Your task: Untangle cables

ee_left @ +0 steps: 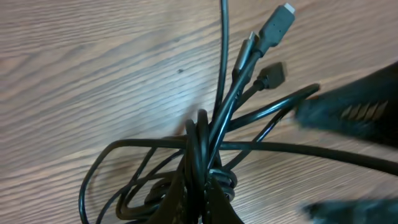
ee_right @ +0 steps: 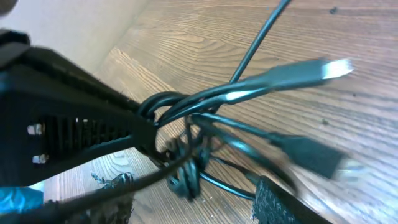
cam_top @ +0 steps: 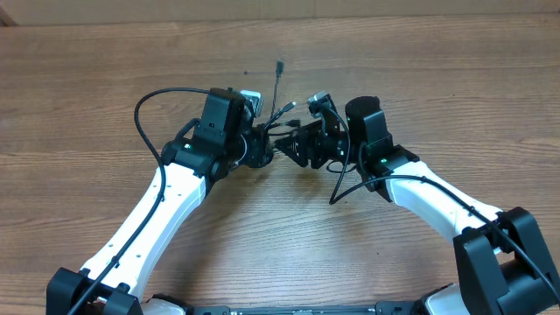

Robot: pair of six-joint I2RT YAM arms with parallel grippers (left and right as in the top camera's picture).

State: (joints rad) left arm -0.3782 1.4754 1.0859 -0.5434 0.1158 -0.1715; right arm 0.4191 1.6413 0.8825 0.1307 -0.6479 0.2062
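Observation:
The cables (cam_top: 278, 87) are thin black cords bunched between my two grippers at the middle of the table, with one cord running away toward the far side. In the left wrist view the cables (ee_left: 217, 118) fan out to three plug tips at the upper right. My left gripper (ee_left: 202, 205) is shut on the bundle where the cords cross, and it also shows in the overhead view (cam_top: 261, 144). My right gripper (ee_right: 193, 186) is open, its fingers on either side of a knotted loop of the cables (ee_right: 205, 99). It faces the left gripper (ee_right: 74, 130) closely in the overhead view (cam_top: 295, 144).
The wooden table (cam_top: 105, 70) extends all around the arms. Thicker black arm wires loop out from the left arm (cam_top: 144, 109) and hang by the right arm (cam_top: 346, 188). The right gripper shows as a blurred dark shape at the right of the left wrist view (ee_left: 348, 112).

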